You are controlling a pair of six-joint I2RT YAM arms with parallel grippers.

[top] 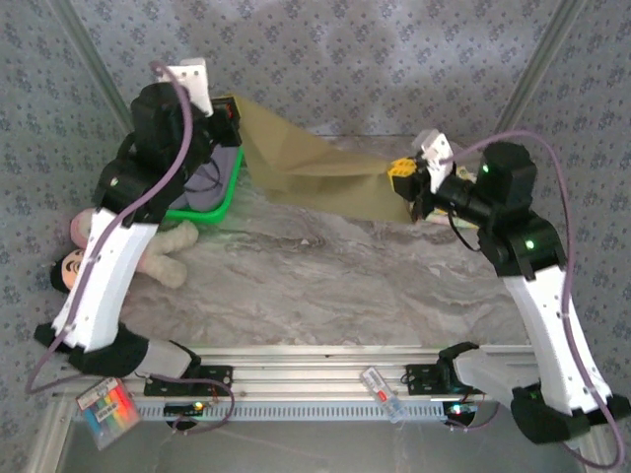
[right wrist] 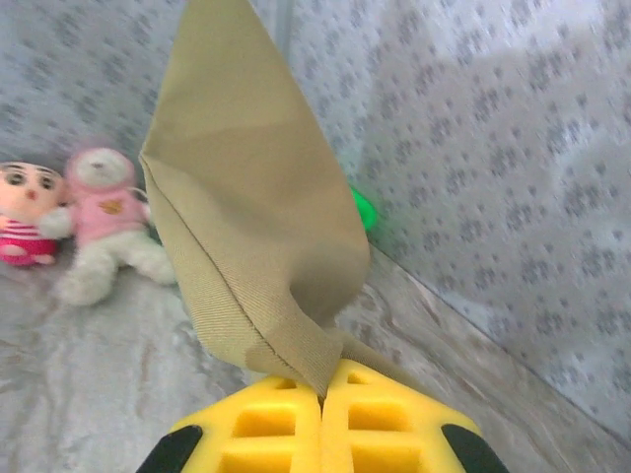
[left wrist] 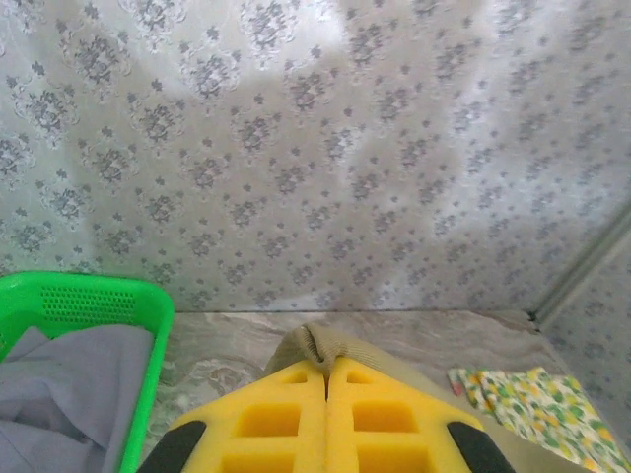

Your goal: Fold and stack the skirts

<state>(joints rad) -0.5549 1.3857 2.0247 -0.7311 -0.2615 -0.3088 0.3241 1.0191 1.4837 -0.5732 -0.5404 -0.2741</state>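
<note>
Khaki cloth is stretched across the upper middle of the top view, and it is gripped at both ends! The khaki skirt (top: 315,168) is pinched at one corner by the left gripper (top: 233,110), at the upper left, right above the basket (top: 202,212). The other end is clamped by the right gripper (top: 404,182), right of centre. Between the two, the skirt is spread as a slanting sheet over the far part of the counter (top: 325,281); whether its lower edge is touching the marble cannot be told.

Over to the left wrist view: the yellow jaws of the left gripper (left wrist: 326,372) are pressed shut at the bottom centre, with a bunched fold of khaki skirt (left wrist: 315,345) squeezed between their tips. At the lower left a lavender skirt (left wrist: 69,394) is heaped inside the green basket (left wrist: 150,335). At the lower right a floral skirt (left wrist: 537,409) is laid flat on the counter (left wrist: 463,340), well apart from the basket.

Now the right wrist view: the jaws of the right gripper (right wrist: 322,382) are closed on a hemmed edge of the khaki skirt (right wrist: 246,187), which is carried up to the top of the frame. Two dolls (right wrist: 99,222) are seen at the left edge, blurred, on the counter (right wrist: 89,394). In the top view the dolls (top: 163,258) are found at the left, just below the basket.
</note>
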